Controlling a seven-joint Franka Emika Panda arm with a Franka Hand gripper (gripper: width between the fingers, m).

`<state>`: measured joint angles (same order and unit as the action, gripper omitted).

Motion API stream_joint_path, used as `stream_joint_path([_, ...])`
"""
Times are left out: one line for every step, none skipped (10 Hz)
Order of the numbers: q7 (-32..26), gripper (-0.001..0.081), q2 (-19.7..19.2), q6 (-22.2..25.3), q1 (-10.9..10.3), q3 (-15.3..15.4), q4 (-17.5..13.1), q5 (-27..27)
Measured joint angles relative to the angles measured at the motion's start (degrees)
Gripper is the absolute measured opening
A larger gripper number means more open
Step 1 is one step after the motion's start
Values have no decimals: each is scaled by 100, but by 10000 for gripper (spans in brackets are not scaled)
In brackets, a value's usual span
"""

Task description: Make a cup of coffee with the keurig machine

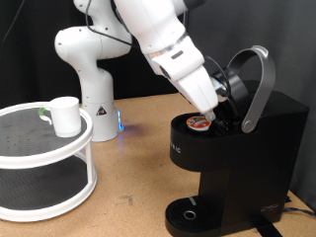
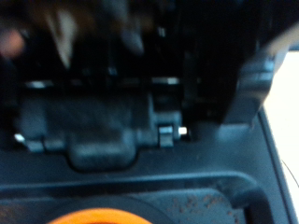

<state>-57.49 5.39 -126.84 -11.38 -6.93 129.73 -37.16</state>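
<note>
Reaching down from the top centre of the exterior view, the white arm ends at the gripper (image 1: 219,99), which sits at the open top of the keurig machine (image 1: 237,158) in the right half of the frame. The gripper's visible fingertip is light grey against the dark lid, but whether the fingers stand wide or narrow cannot be told. The machine's silver-grey lid handle (image 1: 259,84) is raised, arching up and to the right. In the opened chamber a pod (image 1: 199,123) with an orange-red top is seated, just left of and below the gripper; whether the fingers touch it cannot be made out. The round drip tray (image 1: 188,213) shows at the bottom of the frame, partly cut off by the lower edge.

The cup (image 1: 65,116) stands well apart, in the left of the exterior view, on the upper tier of a white round stand (image 1: 49,163); its handle shows on its left side. The stand is cropped by the left edge. The arm's base (image 1: 94,74) rises behind it on the brown table (image 1: 133,163).

The wrist view is blurred and almost wholly black: machine housing (image 2: 103,131) fills it, with an orange arc (image 2: 93,218), the pod's top, clipped at the bottom edge. A pale strip (image 2: 285,140) runs down the right side. No fingertips can be picked out there.
</note>
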Motion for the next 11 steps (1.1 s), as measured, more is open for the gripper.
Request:
stream_joint_path([-8,803,72,164,31,-31,-44,-7])
stream_joint_path([10,803,141,238,62,-54,-59,129])
stream_joint_path([31,803,198,263,84,-55,-53,254])
stream_joint_path([31,803,193,263,84,-54,-42,233])
stream_joint_path([-19,803,196,263,89,-67,-39,141])
stream_joint_path([-157,803,230,269,94,-119,-40,-61])
stream_joint_path([-301,803,314,303,102,-204,-51,-317])
stream_joint_path([-337,803,436,448,121,-287,-76,-413])
stream_joint_path([-328,803,571,658,145,-360,-130,-415])
stream_joint_path([-293,803,704,875,187,-414,-187,-399])
stream_joint_path([-245,803,827,1059,223,-469,-242,-392])
